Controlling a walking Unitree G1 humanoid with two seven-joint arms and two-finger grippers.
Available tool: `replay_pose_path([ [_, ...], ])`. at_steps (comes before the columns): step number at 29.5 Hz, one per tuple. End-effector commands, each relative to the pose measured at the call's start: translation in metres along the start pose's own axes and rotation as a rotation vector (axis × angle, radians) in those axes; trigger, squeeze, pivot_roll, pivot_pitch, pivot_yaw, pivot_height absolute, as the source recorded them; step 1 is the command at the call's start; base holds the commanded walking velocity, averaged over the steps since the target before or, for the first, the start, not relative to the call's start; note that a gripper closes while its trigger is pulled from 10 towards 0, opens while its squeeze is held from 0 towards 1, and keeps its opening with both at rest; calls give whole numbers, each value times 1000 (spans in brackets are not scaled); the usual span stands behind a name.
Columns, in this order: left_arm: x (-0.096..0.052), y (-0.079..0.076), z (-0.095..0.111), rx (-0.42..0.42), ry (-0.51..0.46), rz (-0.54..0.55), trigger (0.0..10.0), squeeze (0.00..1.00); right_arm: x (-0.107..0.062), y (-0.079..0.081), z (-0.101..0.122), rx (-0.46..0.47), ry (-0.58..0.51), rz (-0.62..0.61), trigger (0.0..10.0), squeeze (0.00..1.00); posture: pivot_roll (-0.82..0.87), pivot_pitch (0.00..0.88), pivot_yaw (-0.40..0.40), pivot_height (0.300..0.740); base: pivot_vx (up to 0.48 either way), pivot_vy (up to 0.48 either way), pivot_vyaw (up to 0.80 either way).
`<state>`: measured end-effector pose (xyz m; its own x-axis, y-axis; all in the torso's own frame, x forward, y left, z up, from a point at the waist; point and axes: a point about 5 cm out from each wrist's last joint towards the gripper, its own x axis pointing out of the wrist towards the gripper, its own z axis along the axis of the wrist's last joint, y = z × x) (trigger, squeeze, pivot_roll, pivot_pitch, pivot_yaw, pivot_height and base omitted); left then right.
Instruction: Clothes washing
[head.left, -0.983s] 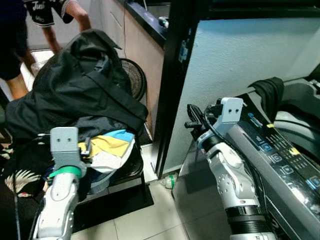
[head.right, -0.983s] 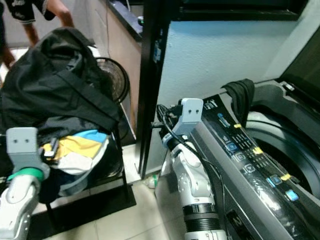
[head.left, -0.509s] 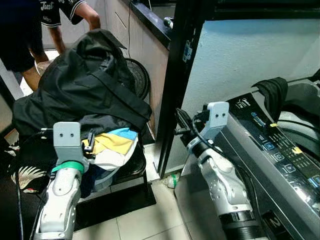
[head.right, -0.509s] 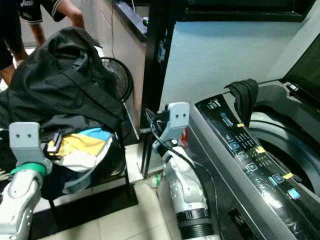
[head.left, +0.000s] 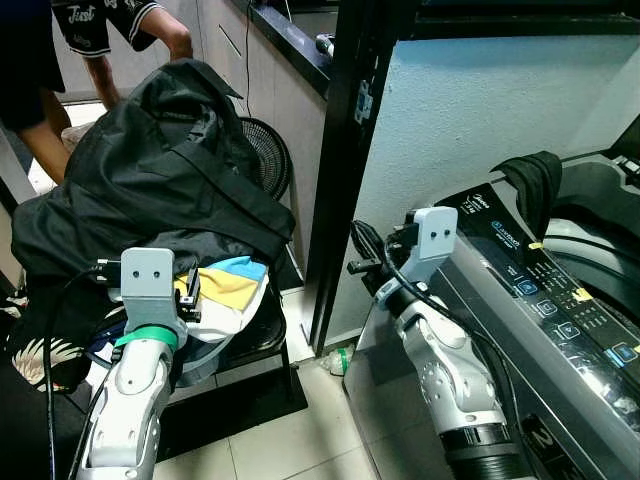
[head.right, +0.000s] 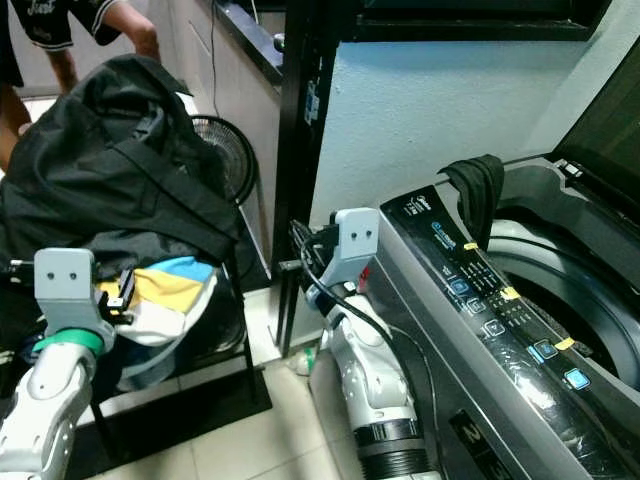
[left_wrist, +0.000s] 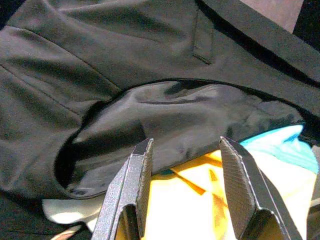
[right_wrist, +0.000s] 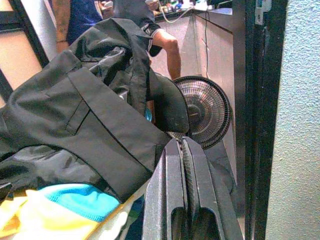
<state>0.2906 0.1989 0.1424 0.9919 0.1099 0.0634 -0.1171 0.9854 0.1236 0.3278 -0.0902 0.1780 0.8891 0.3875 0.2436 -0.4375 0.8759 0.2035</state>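
A heap of clothes (head.left: 150, 190) is seen at the left of the head views, piled on a black stand (head.left: 250, 375) above the tiled floor (head.left: 290, 440); a black jacket (head.left: 170, 160) lies on top, and a yellow, white and blue garment (head.left: 228, 290) is exposed beneath its lower edge. The left hand (left_wrist: 182, 187) is held at that edge, its fingers (left_wrist: 131, 185) spread apart over the yellow cloth with nothing gripped. The right hand (right_wrist: 181, 192) is raised in the centre of the frame beside a black post (head.left: 340, 150), its fingers pressed together and empty. At the right, a washing machine (head.right: 520, 340) is shown with its lid up, and a dark cloth (head.right: 473, 190) is draped over its rim. A fan (head.left: 268, 160) is seen behind the heap, and a person (head.left: 60, 40) stands at the upper left.
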Motion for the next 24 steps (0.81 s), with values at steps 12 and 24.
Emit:
replay_pose_path([
  [12,-2,14,-8,-7,25,41,10000,0,-21,-48,-6,-6,-8,-280,10000,0,102,6,28,740,0,0,0],
  [24,-4,2,-10,-31,16,-11,10000,0,-30,-60,2,-38,-30,-251,10000,0,77,12,26,740,0,0,52],
])
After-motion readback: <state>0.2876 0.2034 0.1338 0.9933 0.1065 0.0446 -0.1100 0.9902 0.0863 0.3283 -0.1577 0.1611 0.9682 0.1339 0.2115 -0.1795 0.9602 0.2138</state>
